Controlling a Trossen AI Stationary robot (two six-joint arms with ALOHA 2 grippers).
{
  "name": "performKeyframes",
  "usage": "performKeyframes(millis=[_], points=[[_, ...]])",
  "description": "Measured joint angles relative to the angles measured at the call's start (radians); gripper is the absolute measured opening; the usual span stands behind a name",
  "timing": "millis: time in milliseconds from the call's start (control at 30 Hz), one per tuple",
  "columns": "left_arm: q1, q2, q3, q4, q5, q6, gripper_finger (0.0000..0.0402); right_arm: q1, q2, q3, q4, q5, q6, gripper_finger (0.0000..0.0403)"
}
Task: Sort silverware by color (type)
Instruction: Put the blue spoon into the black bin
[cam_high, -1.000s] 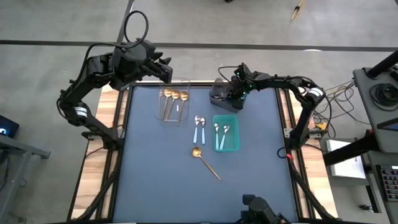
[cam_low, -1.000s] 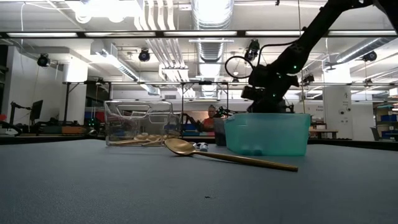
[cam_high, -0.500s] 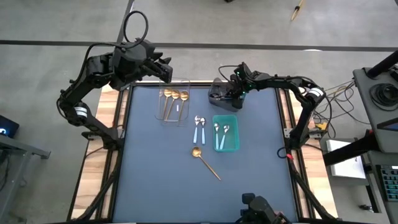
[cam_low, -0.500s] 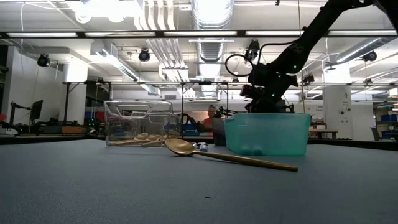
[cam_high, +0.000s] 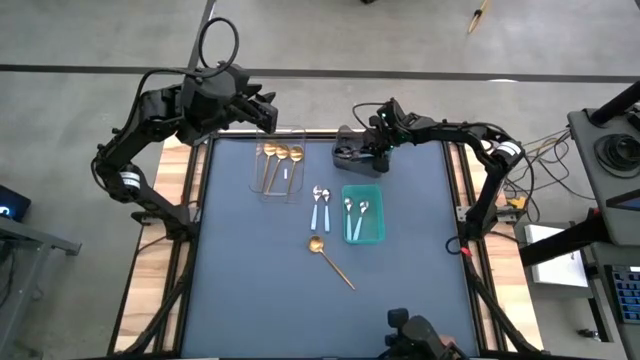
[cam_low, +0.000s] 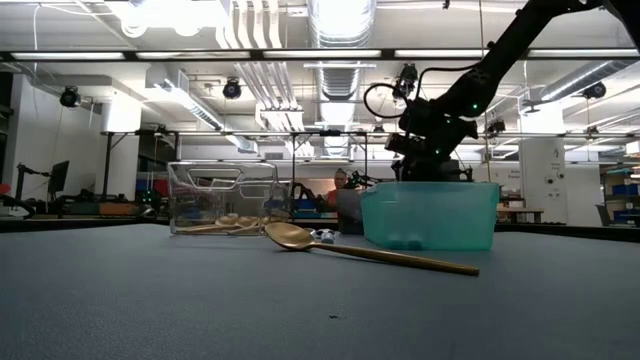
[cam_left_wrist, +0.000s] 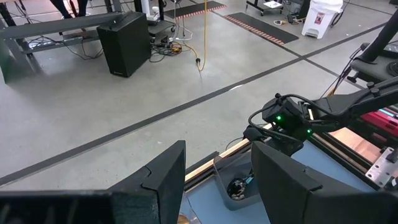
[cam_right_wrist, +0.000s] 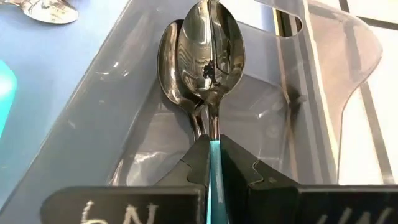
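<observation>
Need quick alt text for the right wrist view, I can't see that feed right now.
The right gripper is shut on the teal handle of a dark-bowled spoon, holding it over the grey bin. A second dark spoon bowl shows just behind it; whether it rests in the bin cannot be told.

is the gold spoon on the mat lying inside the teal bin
No, the gold spoon lies on the bare mat, in front of the teal bin and outside it.

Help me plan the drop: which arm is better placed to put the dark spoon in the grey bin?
Right. Its gripper already holds the dark spoon above the grey bin; the left gripper hovers open beyond the clear bin.
</observation>
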Motion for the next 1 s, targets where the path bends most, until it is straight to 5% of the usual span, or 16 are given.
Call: performKeyframes(millis=[567,767,1000], points=[[0.000,0.000,0.000,0.000,0.000,0.005,0.0165,0.005,-0.013,0.073,-0.024,-0.029,-0.086,0.0012],[0.000,0.000,0.000,0.000,0.000,0.005,0.0165,0.007,-0.011,0.073,-0.040,-0.118,-0.268,0.0012],[0.000,0.000,0.000,0.000,0.000,0.005,0.0165,0.000,0.031,0.072,-0.036,-0.117,-0.225,0.0012]])
